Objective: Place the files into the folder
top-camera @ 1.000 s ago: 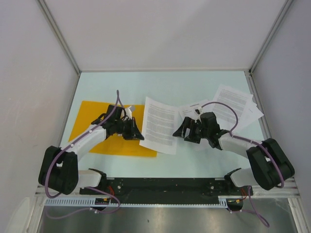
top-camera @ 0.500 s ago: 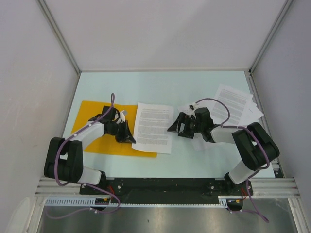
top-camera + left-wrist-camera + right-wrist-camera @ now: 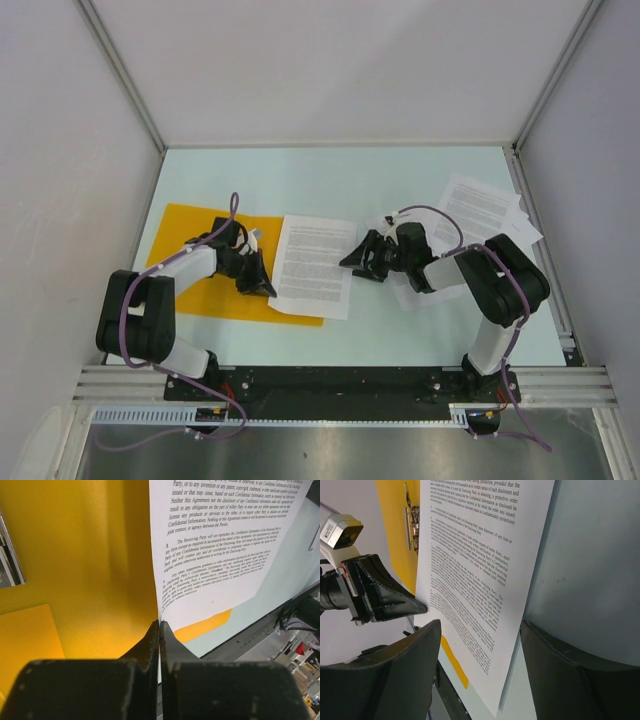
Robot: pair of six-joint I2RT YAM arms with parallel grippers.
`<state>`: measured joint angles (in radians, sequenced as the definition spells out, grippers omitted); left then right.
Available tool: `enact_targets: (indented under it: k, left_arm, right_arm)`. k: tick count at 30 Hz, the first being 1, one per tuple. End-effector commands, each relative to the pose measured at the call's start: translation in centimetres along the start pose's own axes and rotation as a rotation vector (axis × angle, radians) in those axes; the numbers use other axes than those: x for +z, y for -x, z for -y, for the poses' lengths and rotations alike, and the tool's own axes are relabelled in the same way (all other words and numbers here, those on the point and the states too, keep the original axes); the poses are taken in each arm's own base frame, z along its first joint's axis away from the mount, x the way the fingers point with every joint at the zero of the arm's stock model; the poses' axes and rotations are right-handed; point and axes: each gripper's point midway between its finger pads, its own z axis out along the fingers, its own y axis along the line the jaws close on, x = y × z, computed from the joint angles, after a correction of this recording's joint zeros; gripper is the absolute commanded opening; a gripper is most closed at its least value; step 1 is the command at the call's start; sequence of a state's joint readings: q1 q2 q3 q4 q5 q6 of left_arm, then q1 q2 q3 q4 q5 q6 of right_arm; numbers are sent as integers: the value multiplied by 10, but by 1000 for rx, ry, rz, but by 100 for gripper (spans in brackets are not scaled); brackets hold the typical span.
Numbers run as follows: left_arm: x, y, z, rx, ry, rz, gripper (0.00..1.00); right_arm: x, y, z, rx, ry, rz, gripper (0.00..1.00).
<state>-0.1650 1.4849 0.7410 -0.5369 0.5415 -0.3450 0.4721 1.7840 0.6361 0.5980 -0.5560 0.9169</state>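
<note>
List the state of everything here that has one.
folder, flat on the table, partly covered by sheet
sheet, lying partly on the folder
left fingers, shut on the sheet's edge
right fingers, open beside the sheet
other sheets, loose on the table, overlapping

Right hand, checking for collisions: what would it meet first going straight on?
Probably the printed sheet partly on the folder; the right hand points at its edge, though height is unclear.

The fingers of my gripper [image 3: 479, 630] stand apart, either side of a printed sheet [image 3: 480, 555] lying partly on a yellow folder [image 3: 395, 510]; the left gripper [image 3: 385, 597] touches the sheet's edge.
</note>
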Motion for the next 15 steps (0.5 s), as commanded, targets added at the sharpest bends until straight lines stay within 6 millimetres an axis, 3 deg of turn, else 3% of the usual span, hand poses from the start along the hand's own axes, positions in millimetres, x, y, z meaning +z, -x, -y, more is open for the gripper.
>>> enact_targets:
  k: [1, 5, 7, 15]
  left_arm:
    - [-5, 14, 1, 33, 6, 40, 0]
    - [-2, 14, -4, 23, 26, 39, 0]
    - [0, 14, -7, 17, 37, 31, 0]
    - [7, 14, -21, -3, 100, 12, 0]
  right_arm:
    - [6, 7, -5, 9, 38, 22, 69]
    - [3, -2, 9, -6, -63, 14, 79]
    - [0, -3, 6, -21, -83, 24, 82]
    - [7, -8, 4, 4, -60, 11, 76]
